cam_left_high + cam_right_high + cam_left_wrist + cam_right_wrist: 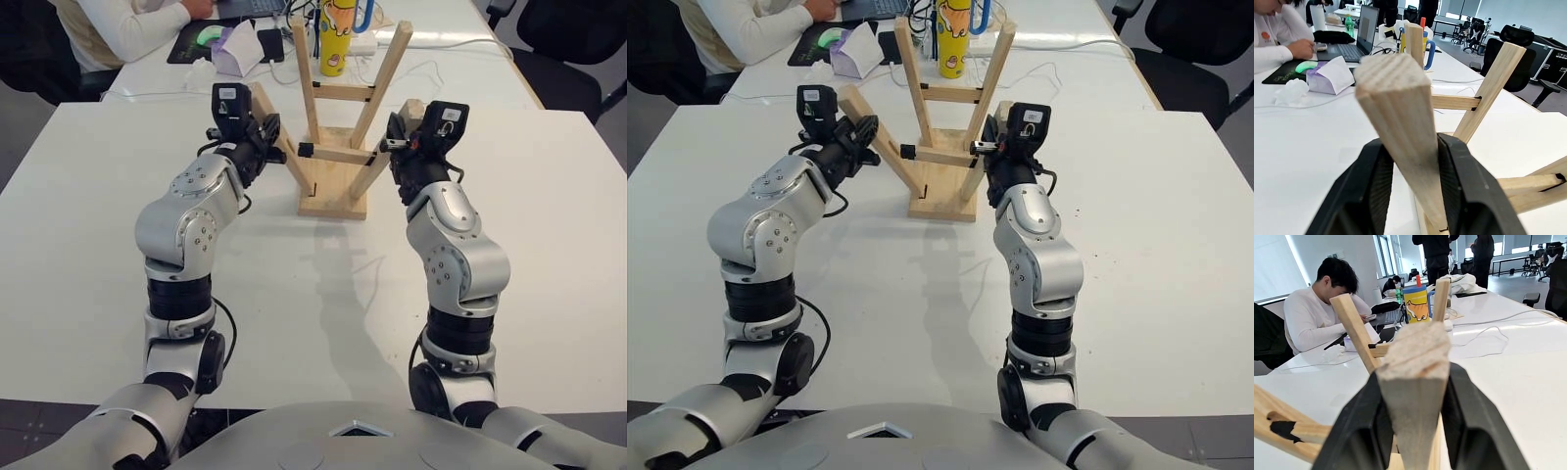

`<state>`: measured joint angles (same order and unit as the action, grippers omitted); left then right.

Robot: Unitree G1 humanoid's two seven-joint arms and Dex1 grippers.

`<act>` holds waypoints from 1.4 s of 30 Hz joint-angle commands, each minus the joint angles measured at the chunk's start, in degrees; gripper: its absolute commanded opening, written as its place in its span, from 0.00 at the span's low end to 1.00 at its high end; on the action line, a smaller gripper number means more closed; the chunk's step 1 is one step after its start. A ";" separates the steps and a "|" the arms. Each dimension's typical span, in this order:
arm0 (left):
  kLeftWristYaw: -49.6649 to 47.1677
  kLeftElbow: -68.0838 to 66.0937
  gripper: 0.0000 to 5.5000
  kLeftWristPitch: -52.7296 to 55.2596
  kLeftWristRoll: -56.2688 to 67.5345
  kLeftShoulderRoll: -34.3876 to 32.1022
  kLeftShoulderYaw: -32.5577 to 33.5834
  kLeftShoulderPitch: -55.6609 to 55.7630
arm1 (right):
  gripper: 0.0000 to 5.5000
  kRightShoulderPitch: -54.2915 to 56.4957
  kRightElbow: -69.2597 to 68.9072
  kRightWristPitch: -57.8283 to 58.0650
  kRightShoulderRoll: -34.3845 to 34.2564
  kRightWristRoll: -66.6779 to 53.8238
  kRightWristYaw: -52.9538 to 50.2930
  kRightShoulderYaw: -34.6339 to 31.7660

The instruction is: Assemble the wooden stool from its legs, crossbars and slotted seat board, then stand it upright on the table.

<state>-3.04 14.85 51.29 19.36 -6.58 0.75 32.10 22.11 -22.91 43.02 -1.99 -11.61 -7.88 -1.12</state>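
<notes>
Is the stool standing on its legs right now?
No, the stool is upside down: its seat board lies on the table and its legs point up.

Splayed stool legs (pixel 387 78) and crossbars (pixel 343 92) block the middle; cup (pixel 335 39) behind.

Looks like an open-plan office: long white desks (pixel 549 245), a person (pixel 118 24) working at a laptop (pixel 1367 27) in the upper left, black swivel chairs (pixel 568 39) upper right, large windows (pixel 1385 254) behind.
</notes>
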 commanded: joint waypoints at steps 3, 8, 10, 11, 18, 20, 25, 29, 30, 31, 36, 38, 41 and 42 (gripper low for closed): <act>-0.08 0.63 0.24 -3.33 -4.87 -1.75 -1.59 -1.25 | 0.20 -1.63 0.96 0.92 0.00 -0.70 2.10 0.77; 1.08 1.50 0.24 -3.26 -5.57 -2.85 -3.12 -3.22 | 0.20 -1.52 2.07 1.64 -2.11 -2.00 0.88 -1.19; 1.39 1.94 0.24 -3.43 -5.70 -3.27 -3.01 -4.18 | 0.20 -1.56 2.82 2.22 -3.62 -2.78 -0.04 -3.03; 1.50 2.35 0.24 -3.37 -5.75 -3.46 -3.07 -4.61 | 0.20 -1.68 2.93 2.22 -3.78 -2.77 -0.13 -3.43; 3.00 4.24 0.24 -3.79 -6.71 -4.46 -4.92 -6.20 | 0.20 -1.88 3.39 2.49 -3.86 -2.00 0.34 -3.93; 3.76 4.98 0.24 -4.11 -6.83 -4.77 -5.91 -6.66 | 0.20 -1.91 3.46 2.69 -3.75 -1.88 0.42 -3.78; 5.22 6.05 0.24 -4.80 -7.16 -5.45 -7.31 -7.78 | 0.20 -1.98 3.57 2.86 -3.34 -1.20 0.57 -3.01; 5.56 5.92 0.24 -5.19 -8.16 -5.48 -8.26 -7.46 | 0.20 -2.10 2.95 2.42 -2.16 -0.09 1.64 -0.55; 5.50 5.73 0.24 -5.29 -8.28 -5.24 -8.53 -7.06 | 0.20 -2.10 2.79 2.41 -1.92 0.18 1.87 0.17; 5.47 5.72 0.24 -5.20 -8.25 -4.95 -8.76 -6.70 | 0.20 -2.10 2.69 2.52 -1.72 0.37 1.98 0.70; 8.17 6.76 0.24 -4.96 -7.86 -5.15 -12.13 -5.80 | 0.20 -1.65 2.86 3.95 -1.03 1.46 1.90 2.44; 9.18 7.03 0.24 -4.66 -8.11 -5.66 -13.56 -5.99 | 0.20 -1.20 2.88 4.21 -0.61 2.01 2.17 3.23; 10.85 7.34 0.24 -3.26 -8.31 -6.54 -15.90 -6.54 | 0.20 -0.55 2.48 4.27 -0.28 2.29 2.86 4.56; 11.08 7.33 0.24 -2.43 -8.03 -6.52 -16.26 -6.85 | 0.20 -0.46 2.34 4.24 -0.37 2.15 3.02 4.86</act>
<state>2.54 22.06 45.62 10.93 -12.05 -10.17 26.19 22.46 -22.30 43.35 -2.79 -9.16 -7.68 0.35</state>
